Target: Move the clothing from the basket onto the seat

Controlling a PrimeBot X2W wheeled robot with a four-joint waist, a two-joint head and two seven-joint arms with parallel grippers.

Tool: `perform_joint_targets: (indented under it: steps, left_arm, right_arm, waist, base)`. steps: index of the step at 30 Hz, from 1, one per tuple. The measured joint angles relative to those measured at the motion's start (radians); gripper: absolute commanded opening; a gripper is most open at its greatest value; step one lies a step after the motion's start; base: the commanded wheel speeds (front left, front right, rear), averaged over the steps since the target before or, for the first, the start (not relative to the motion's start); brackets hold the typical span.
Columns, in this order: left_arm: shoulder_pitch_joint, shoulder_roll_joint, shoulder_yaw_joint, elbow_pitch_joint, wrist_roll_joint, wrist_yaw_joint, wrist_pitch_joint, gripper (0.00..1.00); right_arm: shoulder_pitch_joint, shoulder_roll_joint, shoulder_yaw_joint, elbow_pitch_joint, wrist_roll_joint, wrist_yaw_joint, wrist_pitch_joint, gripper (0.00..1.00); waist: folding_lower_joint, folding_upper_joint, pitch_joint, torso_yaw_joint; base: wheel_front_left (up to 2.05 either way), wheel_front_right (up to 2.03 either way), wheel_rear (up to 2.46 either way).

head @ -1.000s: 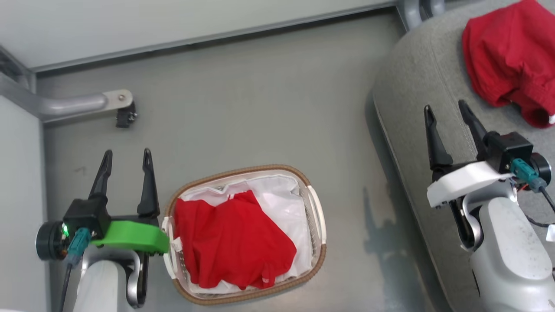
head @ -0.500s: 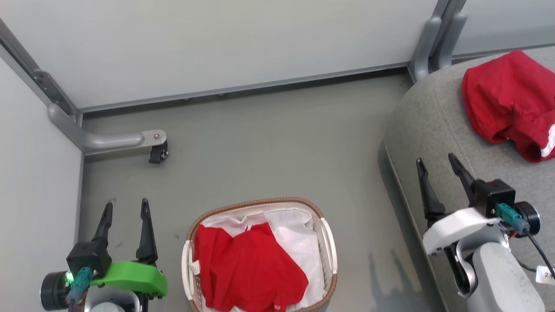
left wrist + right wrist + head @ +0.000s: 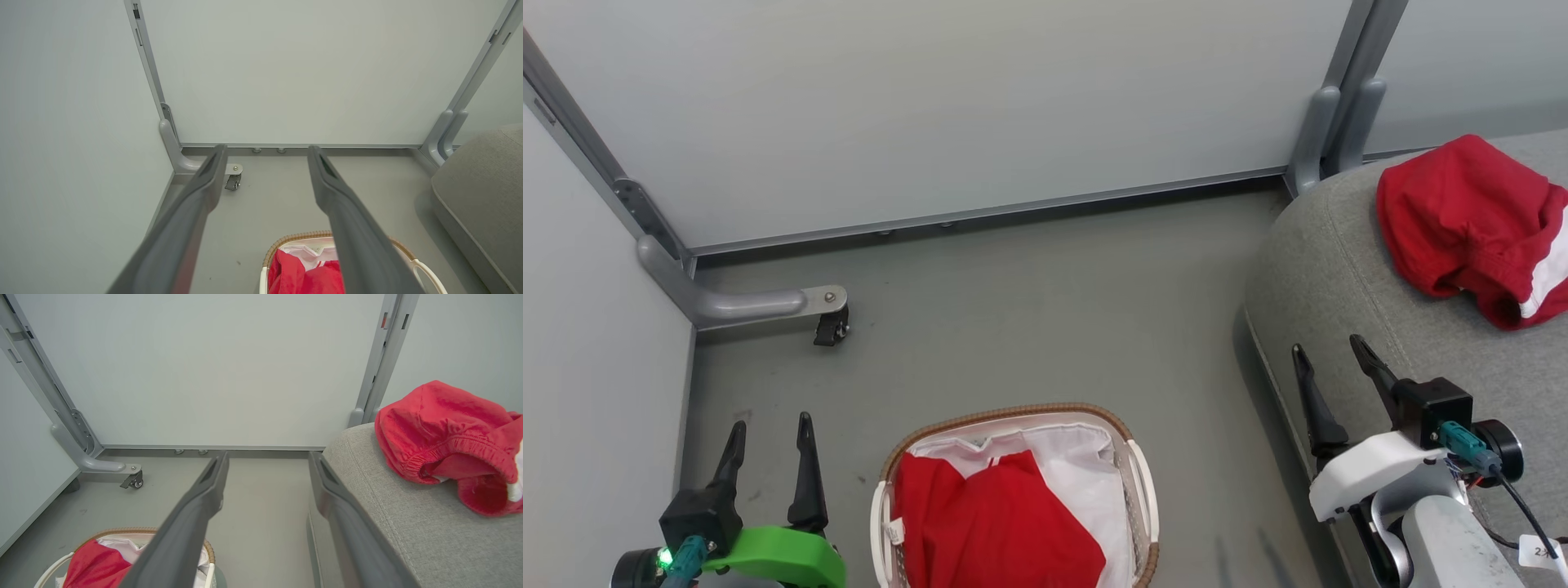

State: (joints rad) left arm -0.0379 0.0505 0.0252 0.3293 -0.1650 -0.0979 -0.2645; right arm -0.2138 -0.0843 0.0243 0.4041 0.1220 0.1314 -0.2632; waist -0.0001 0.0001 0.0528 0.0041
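One red garment (image 3: 996, 527) lies inside the white basket (image 3: 1142, 490) with the brown rim, at the bottom middle of the head view, over the white liner. A second red garment (image 3: 1462, 220) with a white panel rests on the grey seat (image 3: 1331, 278) at the right. My left gripper (image 3: 772, 426) stands open over the floor, left of the basket, holding nothing. My right gripper (image 3: 1327, 346) is open above the seat's left edge, short of the garment there. In the right wrist view that garment (image 3: 441, 433) lies right of my open fingers (image 3: 196, 514), and the basket (image 3: 208, 549) shows low left.
Pale partition walls close the back and left. A grey bracket foot with a black caster (image 3: 832, 327) juts onto the floor at the left. A grey upright post (image 3: 1331, 122) stands at the seat's far corner. Grey floor (image 3: 1045, 310) lies between basket and wall.
The head camera has tilted up, so the basket, seat and both grippers sit lower in the picture and more wall shows. Both grippers stay open and empty.
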Motion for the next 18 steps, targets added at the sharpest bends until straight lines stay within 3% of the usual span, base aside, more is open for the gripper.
perform_joint_targets:
  steps: [10,18]
  left_arm:
    - [-0.054,0.000,-0.063,0.035,-0.003,0.000,0.000,1.00]
    - [-0.193,-0.001,-0.168,0.160,-0.005,0.003,0.000,1.00]
  right_arm:
    - [-0.057,0.000,0.035,-0.047,0.010,0.000,0.000,1.00]
    - [-0.150,-0.011,0.081,-0.098,0.022,0.000,0.000,1.00]
  waist:
    - [0.0000,0.0000,0.079,-0.013]
    - [0.0000,0.0000,0.209,-0.036]
  base:
    - [0.00,0.00,0.00]
    - [0.00,0.00,0.00]
